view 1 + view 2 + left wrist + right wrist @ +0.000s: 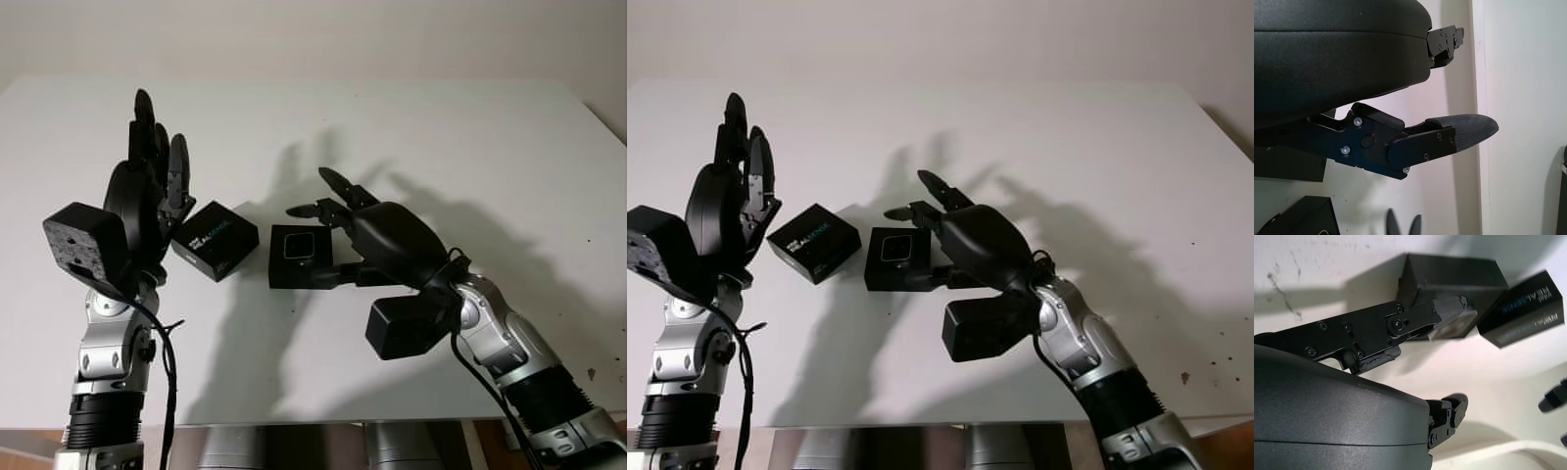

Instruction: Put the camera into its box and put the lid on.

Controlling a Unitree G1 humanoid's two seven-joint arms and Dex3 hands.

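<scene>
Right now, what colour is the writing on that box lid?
Blue and white, on the black lid; the right wrist view shows it best.

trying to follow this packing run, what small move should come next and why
Probably the left robot hand should come down onto the lid to grasp it. The camera already sits in the open box, the right robot hand is at the box with a finger on its side, and the lid lies on the table beside it, ungrasped.

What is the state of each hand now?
Left hand: open, raised beside the lid.
Right hand: open, against the box.
</scene>
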